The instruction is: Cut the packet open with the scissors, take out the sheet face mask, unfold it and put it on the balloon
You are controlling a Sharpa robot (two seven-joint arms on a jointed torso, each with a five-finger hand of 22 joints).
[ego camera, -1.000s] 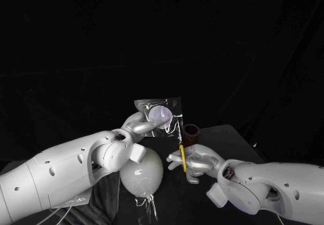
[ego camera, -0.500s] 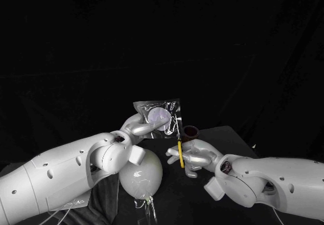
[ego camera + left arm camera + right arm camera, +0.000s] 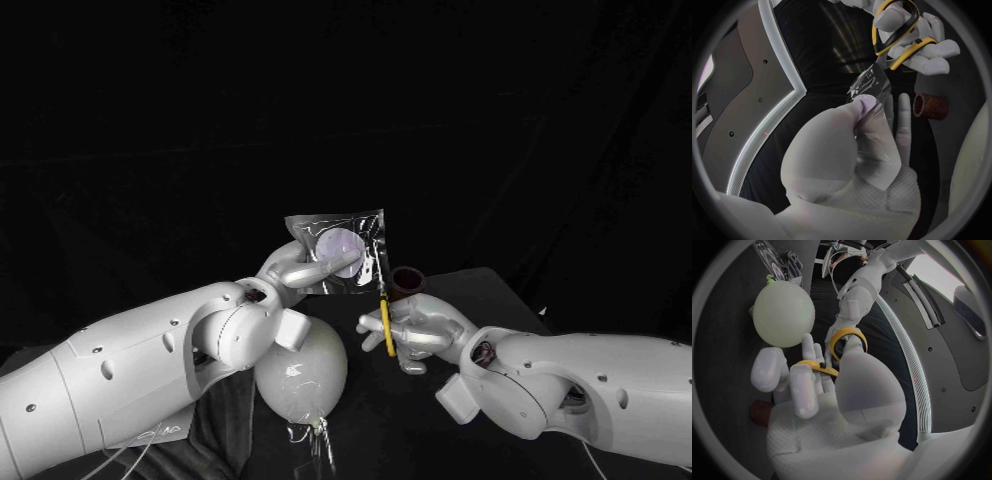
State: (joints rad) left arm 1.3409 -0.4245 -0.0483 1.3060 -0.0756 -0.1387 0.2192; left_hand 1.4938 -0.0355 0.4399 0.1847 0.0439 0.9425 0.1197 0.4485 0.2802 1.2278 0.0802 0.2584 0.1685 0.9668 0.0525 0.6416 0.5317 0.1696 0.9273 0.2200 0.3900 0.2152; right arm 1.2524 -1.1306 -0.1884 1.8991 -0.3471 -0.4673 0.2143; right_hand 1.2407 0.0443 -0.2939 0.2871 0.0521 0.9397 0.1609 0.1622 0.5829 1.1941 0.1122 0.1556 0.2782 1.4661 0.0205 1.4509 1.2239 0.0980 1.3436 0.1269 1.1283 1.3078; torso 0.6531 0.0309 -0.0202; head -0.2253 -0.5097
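My left hand [image 3: 296, 268] holds up a clear packet [image 3: 340, 250] with the pale folded mask inside, pinched at its lower part; the wrist view shows the thumb pressed on the packet [image 3: 874, 131]. My right hand [image 3: 414, 330] grips the yellow-handled scissors [image 3: 385, 322] just below and right of the packet. The blades point up at the packet's lower right edge. In the left wrist view the scissors [image 3: 897, 36] meet the packet's far edge. A pale balloon [image 3: 302, 372] lies on the table under my left arm, also seen as the balloon [image 3: 783, 313].
A short brown cylinder [image 3: 407, 282] stands on the table just behind the right hand, close to the scissors' tip. It appears again as the cylinder [image 3: 931, 106] beside the packet. Crumpled clear film [image 3: 320, 440] lies near the balloon's knot.
My right hand has shifted only slightly with the scissors, keeping the blades at the packet's lower right edge. The left hand and packet have stayed almost still.
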